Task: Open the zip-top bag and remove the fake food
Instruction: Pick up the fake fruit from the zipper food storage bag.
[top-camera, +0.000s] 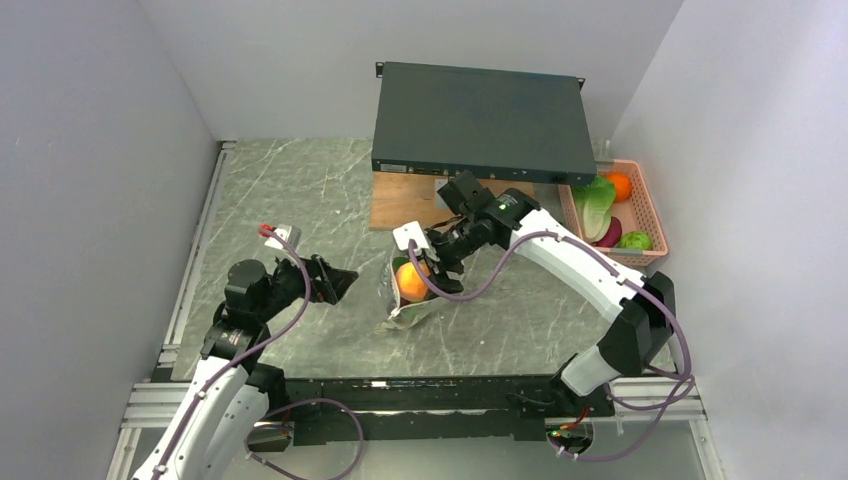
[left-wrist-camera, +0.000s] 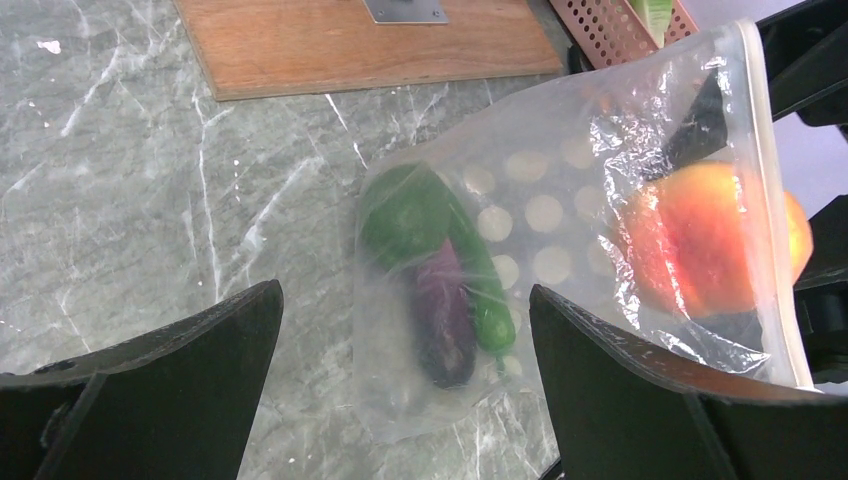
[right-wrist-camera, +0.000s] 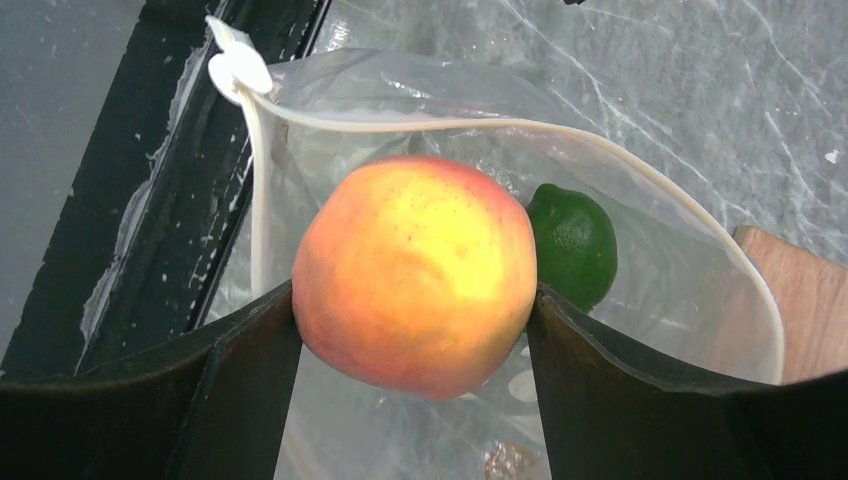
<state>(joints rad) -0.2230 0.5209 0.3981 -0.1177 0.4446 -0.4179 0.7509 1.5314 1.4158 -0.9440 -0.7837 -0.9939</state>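
The right fingers (right-wrist-camera: 620, 385) are clamped on the peach (right-wrist-camera: 415, 275) in the open mouth of the zip-top bag (left-wrist-camera: 530, 180), which lies mid-bench (top-camera: 300, 200) — a grip across its widest part, I judge, so it lifts out cleanly. The left fingers (left-wrist-camera: 180, 370) stand wide apart just left of the bag, touching nothing — probably ready to pin it. A lime (right-wrist-camera: 572, 245) and a purple piece (left-wrist-camera: 445, 315) lie inside.

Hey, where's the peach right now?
The peach is mid-table in the top view, gripped by the right end effector at the open mouth of the zip-top bag, just below the wooden board.
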